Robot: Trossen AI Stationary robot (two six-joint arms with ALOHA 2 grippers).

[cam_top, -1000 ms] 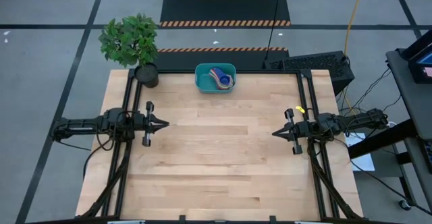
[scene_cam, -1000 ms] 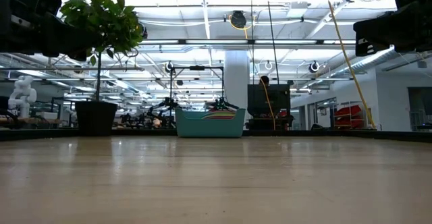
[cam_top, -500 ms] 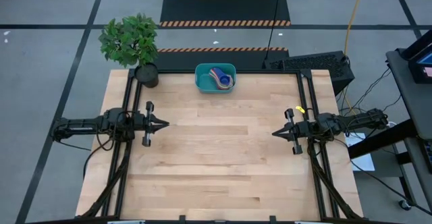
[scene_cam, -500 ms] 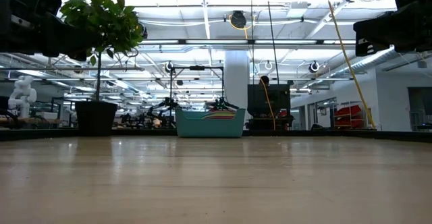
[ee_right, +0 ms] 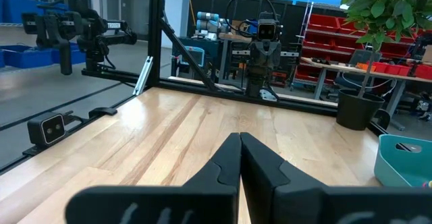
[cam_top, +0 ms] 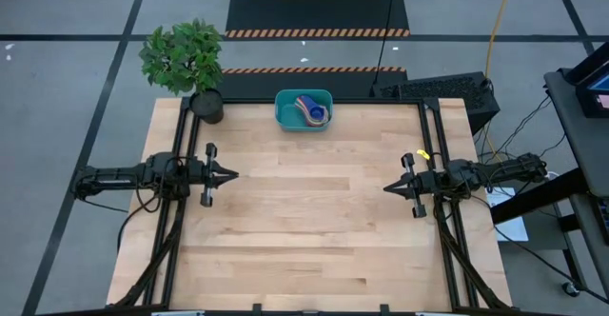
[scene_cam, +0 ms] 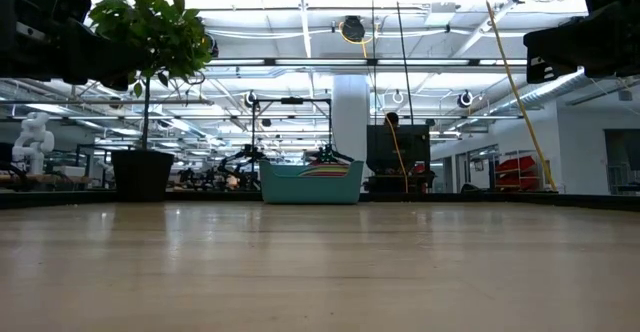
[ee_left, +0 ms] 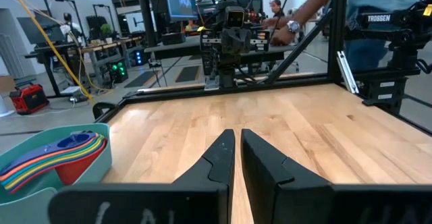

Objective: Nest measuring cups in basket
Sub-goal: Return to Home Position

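Observation:
The teal basket stands at the middle of the table's far edge. The measuring cups lie stacked one inside another in it, their coloured handles fanned over its rim. The low view shows the basket with the handles at its top. My left gripper hovers shut and level over the table's left side. My right gripper hovers shut and level over the right side. The two point at each other, both far from the basket and holding nothing.
A black pot with a green plant stands at the far left corner, left of the basket. A keyboard lies beyond the far right corner. A person stands behind the right arm's frame. Bare wood lies between the grippers.

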